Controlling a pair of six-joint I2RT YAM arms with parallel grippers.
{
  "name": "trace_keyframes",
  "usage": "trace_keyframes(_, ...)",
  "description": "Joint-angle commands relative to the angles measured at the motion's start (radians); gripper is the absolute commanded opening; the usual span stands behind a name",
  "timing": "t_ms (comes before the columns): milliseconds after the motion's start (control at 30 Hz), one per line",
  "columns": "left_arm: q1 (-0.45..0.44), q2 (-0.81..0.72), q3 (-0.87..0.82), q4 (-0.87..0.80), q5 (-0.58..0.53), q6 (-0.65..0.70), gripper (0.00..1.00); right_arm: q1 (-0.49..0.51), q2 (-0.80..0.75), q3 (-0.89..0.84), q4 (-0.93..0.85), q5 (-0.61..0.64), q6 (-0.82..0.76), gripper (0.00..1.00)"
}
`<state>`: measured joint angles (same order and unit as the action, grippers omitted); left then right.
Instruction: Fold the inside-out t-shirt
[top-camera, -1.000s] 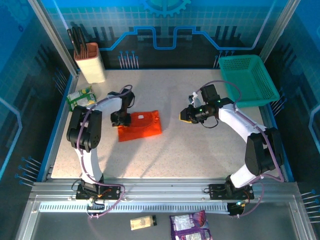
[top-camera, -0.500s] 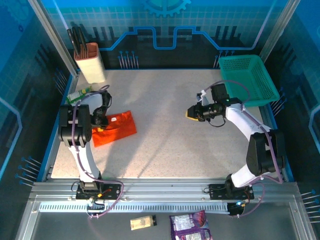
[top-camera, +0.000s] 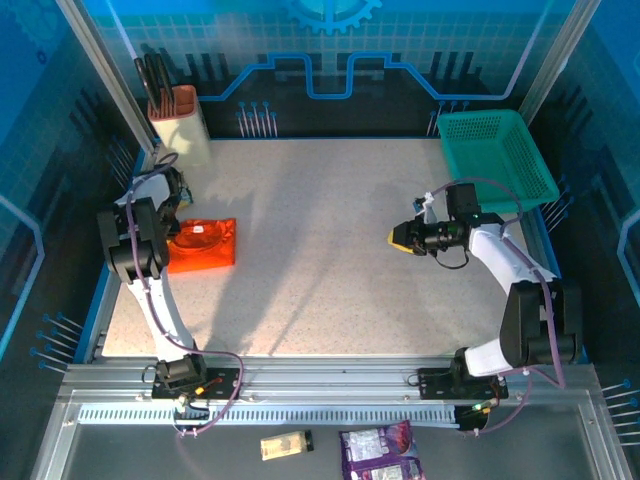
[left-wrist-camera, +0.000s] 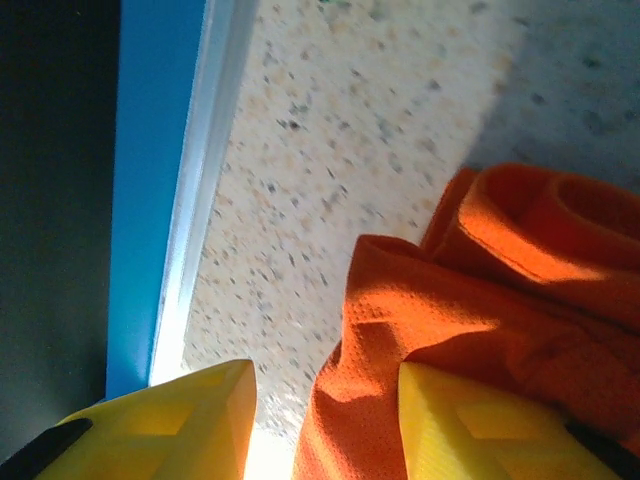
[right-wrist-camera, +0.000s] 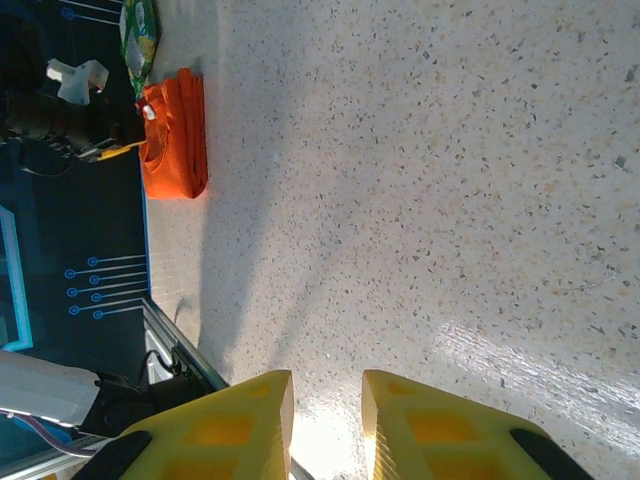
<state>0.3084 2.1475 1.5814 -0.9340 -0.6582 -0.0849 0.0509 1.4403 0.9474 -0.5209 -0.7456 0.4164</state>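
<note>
One t-shirt (top-camera: 203, 246), left; teal basket (top-camera: 500, 160), right

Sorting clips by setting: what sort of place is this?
Likely a robot work cell in a lab: a speckled table fenced by an aluminium frame, with blue circuit-pattern panels behind.

t-shirt (left-wrist-camera: 480, 320): soft matt knit cloth | table (left-wrist-camera: 350, 120): smooth, speckled, stone-like

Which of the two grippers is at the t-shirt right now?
The left gripper: the orange t-shirt lies against one of its fingers. The right gripper hangs over bare table near the teal basket.
</note>
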Motion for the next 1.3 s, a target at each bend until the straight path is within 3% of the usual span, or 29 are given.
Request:
trace_keyframes(0,0.021,0.046,0.044,0.05,-0.041,0.05,0.43,-0.014,-0.025,0.004,-0.009,-0.037,-0.023,0.26)
trace_keyframes(467,0.107,0.078,0.137,0.11,-0.06,0.061,0.42,-0.01,-0.058,-0.003,-0.033,-0.035,-0.017,0.26)
trace_keyframes(800,0.065,-0.133,0.161,0.027,0.027,0.03,0.44,0.008,-0.09,0.03,-0.074,-0.016,-0.011,0.26)
trace_keyframes(1000,-0.108,-0.221,0.157,-0.094,0.253,0.012,0.45,0.015,-0.104,0.031,-0.089,0.013,-0.01,0.26)
trace_keyframes(1167,-0.289,-0.277,0.052,-0.048,0.46,-0.055,0.45,0.022,-0.128,0.022,-0.079,0.03,0.017,0.26)
trace_keyframes(1267,-0.319,-0.276,-0.016,0.034,0.638,-0.123,0.44,0.031,-0.144,0.021,-0.087,0.047,0.024,0.26)
